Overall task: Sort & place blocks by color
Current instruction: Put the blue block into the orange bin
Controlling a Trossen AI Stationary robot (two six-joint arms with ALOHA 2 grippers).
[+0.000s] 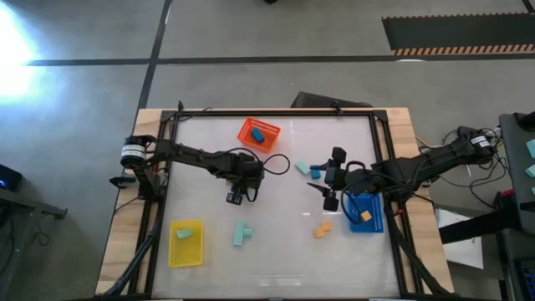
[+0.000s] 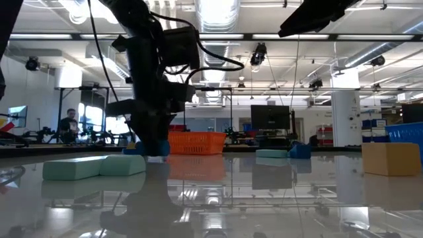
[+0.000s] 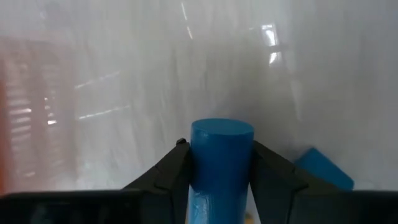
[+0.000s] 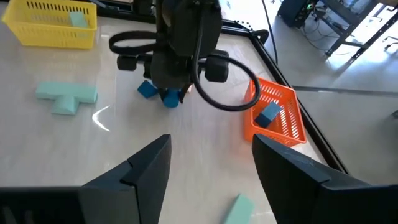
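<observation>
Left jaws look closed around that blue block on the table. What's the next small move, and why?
Probably lift the left gripper straight up a little. Its jaws sit against both sides of the blue block, so the grasp looks made, and a second blue block lies close beside it; rising first should clear that one before carrying.

Blue block [image 1: 258, 132] (in orange tray [image 1: 247, 131])

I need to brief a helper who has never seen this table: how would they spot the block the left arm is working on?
Start at the orange tray at the table's far side and come toward the near edge to the left end effector. Between its fingers stands a blue cylinder-shaped block. Another blue block lies loose just beside it; only the cylinder is clamped.
</observation>
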